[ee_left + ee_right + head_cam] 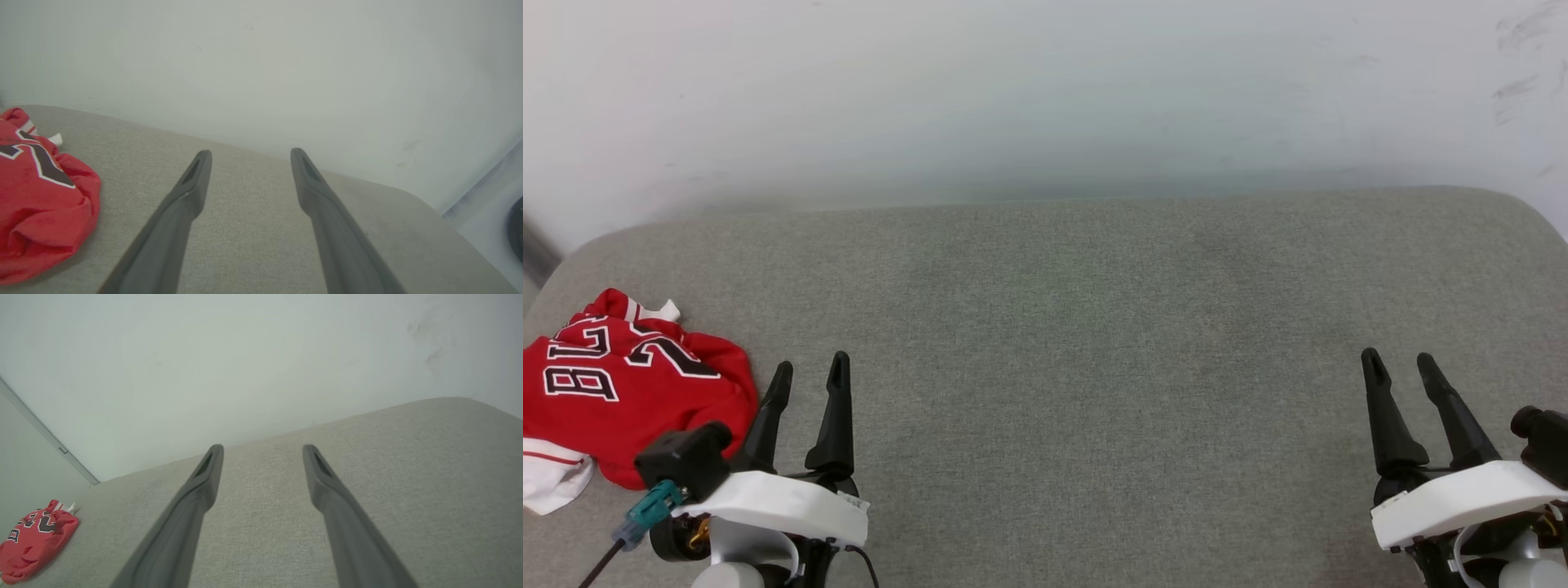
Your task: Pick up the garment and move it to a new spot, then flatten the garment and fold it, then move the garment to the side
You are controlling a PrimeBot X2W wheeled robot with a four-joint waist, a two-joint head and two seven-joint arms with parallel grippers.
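The garment (629,392) lies crumpled in a heap at the far left end of the grey padded surface (1078,327), lettering facing up, with a white sleeve (551,482) spilling toward the near edge. It looks light, soft and limp, probably a slick knit, so it should sag and slide rather than keep its shape. A pinch through a thick fold on the red bunch nearest the left claw (812,363) likely holds better than a single layer. That claw stands just beside the heap, fingers spread wide and empty. The right claw (1398,356) is well apart at the other end, equally wide, holding nothing
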